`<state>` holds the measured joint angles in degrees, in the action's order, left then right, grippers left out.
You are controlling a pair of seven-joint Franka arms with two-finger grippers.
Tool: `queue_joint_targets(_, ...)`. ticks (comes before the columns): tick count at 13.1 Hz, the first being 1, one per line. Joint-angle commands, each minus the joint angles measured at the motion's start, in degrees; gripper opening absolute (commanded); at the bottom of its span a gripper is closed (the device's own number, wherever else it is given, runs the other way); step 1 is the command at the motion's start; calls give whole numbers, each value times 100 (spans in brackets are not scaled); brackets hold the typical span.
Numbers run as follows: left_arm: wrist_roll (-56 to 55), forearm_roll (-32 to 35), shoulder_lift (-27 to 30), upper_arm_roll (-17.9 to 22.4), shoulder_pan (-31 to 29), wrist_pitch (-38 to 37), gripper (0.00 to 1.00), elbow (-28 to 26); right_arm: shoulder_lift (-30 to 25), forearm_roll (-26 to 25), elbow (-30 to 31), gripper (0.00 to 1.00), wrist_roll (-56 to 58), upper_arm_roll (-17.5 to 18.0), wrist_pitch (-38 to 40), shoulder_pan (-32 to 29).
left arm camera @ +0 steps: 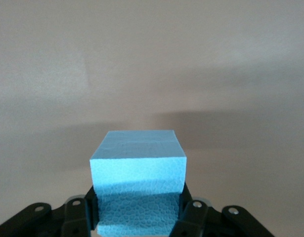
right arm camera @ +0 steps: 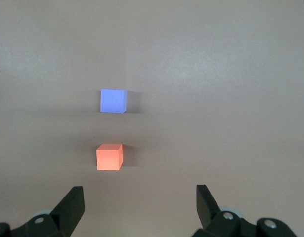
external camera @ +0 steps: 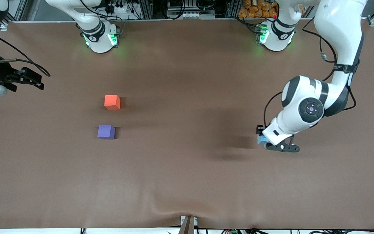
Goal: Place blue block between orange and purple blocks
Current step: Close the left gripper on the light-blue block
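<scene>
At the right arm's end of the table, right gripper (external camera: 39, 81) waits with fingers spread, holding nothing.
Orange block (external camera: 112, 102) and purple block (external camera: 106, 132) sit apart on the brown table (external camera: 187, 182), well away from the left gripper (external camera: 262, 139), which is clamped on the blue block (external camera: 261, 140), over the left arm's end.
</scene>
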<state>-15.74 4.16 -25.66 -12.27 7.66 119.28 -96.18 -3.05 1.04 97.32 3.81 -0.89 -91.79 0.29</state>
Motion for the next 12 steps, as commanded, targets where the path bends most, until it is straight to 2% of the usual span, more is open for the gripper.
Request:
queue_joint_targets(1,-822,6,-105,40,446,-440,0,739,-125,36,121,100,-83,-43,-58,41)
queue_joint_targets(6,-2720,-2,-281,40,1202,-528,0,1364,-108,36,130,100,-74,-52,-93,41)
queue_joint_targets(10,-4002,-625,-386,66,1527,-625,0,1445,-55,36,182,100,-83,-43,-199,68)
queue_joint_targets(12,-4567,-696,-404,93,1686,-625,0,1453,15,36,182,100,-83,-43,-277,76)
